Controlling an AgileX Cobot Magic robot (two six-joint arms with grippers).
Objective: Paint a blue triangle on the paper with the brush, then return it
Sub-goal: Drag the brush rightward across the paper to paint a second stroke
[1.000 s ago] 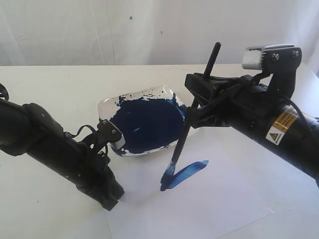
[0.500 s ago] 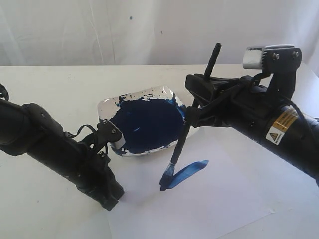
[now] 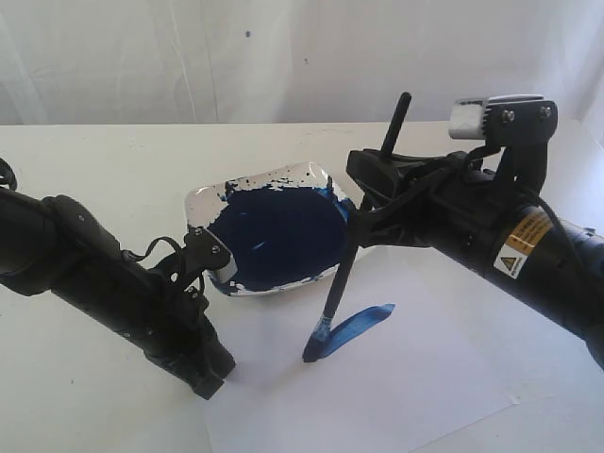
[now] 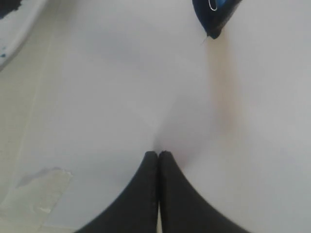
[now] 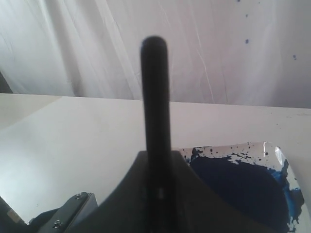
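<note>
The brush is a thin black stick, tilted, with its blue tip touching the paper at the lower left end of a single slanted blue stroke. No other blue mark shows on the paper. My right gripper is shut on the brush's upper handle, and the handle end sticks up past the jaws. My left gripper is shut and empty, with its tips pressed down on the paper near its left edge. The stroke's wet end shows in the left wrist view.
A white dish with a dark navy paint pool stands just behind the paper, between the two arms; its spattered rim shows in the right wrist view. Clear tape holds a paper corner. A white curtain hangs behind the table.
My right arm has shifted slightly left, and the brush handle has leaned a little with it. The bristle tip stays at the stroke's lower left end. The left arm has not moved.
</note>
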